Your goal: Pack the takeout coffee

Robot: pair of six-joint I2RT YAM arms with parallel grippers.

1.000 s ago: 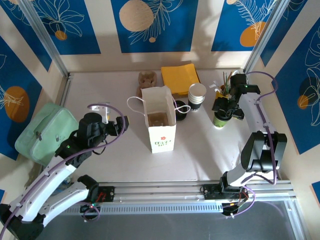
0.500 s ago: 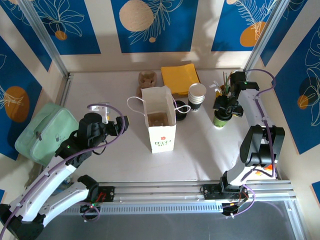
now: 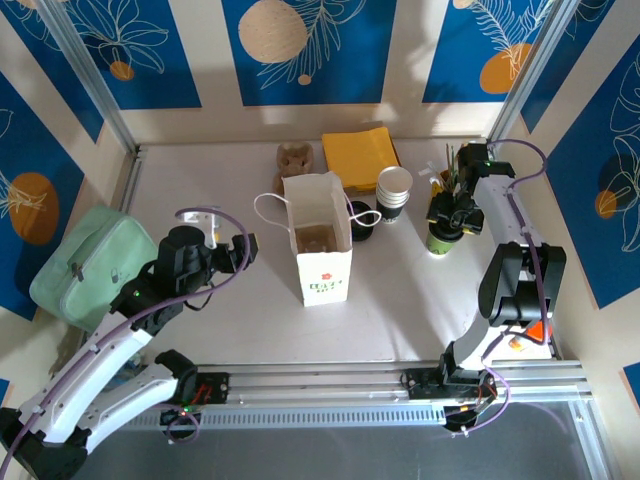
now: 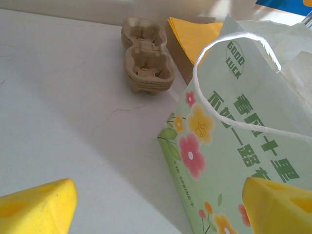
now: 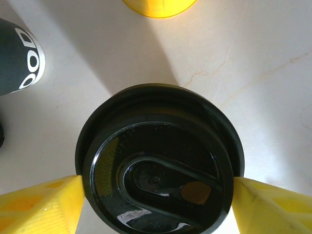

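Your right gripper (image 5: 158, 195) points straight down over the takeout coffee (image 5: 156, 178). One yellow finger (image 5: 44, 204) sits on each side of the cup's round black lid (image 5: 122, 146), and both meet the lid's rim. You cannot tell whether the fingers are already pressing the cup or only bracketing it. From above, this gripper (image 3: 452, 215) and the pale green cup (image 3: 438, 241) stand on the right side of the table (image 3: 230, 180), toward the back. Just to their left is a stack of cups (image 3: 393, 190) with dark sleeves. Farther left, near the middle of the table, an open paper bag (image 3: 318, 245) with a flower print stands upright, well apart from the coffee. Behind the bag lie yellow napkins (image 3: 360, 155), with a cardboard cup carrier (image 3: 295, 158) beside them. Your left gripper (image 3: 240, 250) is to the left of the bag with its jaws spread wide and nothing between them. Its wrist camera shows the bag's printed side and white cord handle close by. A green pouch (image 3: 85, 262) lies at the table's far left edge.
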